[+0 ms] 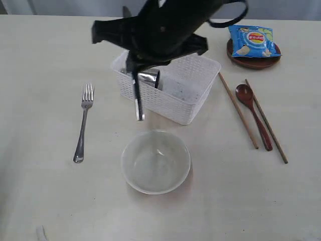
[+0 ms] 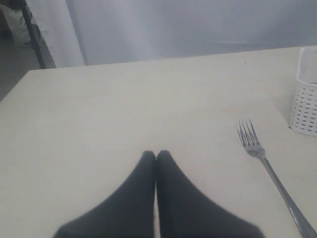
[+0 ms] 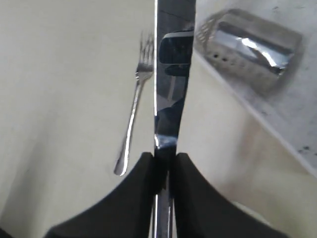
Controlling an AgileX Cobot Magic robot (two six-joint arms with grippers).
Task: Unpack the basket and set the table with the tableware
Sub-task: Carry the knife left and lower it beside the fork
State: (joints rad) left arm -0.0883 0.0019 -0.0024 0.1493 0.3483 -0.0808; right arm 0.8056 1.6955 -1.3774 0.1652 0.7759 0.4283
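Over the basket (image 1: 193, 108), right gripper (image 3: 166, 154) pinched the hanging knife (image 1: 138, 103); it needed laying flat beside the bowl (image 1: 156, 161). Left gripper (image 2: 156, 154) jaws pressed together.

The right arm (image 1: 165, 27) is seen in the exterior view as a dark, blurred mass that is reached in from the far side and across the middle, with the wrist bent downward. The right claw (image 3: 165, 157) is pointed down and is closed on a knife (image 3: 171, 74), which is pinched between the two black fingers (image 3: 129, 198). The blade is held out straight beyond the fingertips and is hung nearly upright in the exterior view. The left claw (image 2: 156, 154) is shown only in its own wrist view. Its two black fingers are pressed together at the tips, and nothing is gripped between them.
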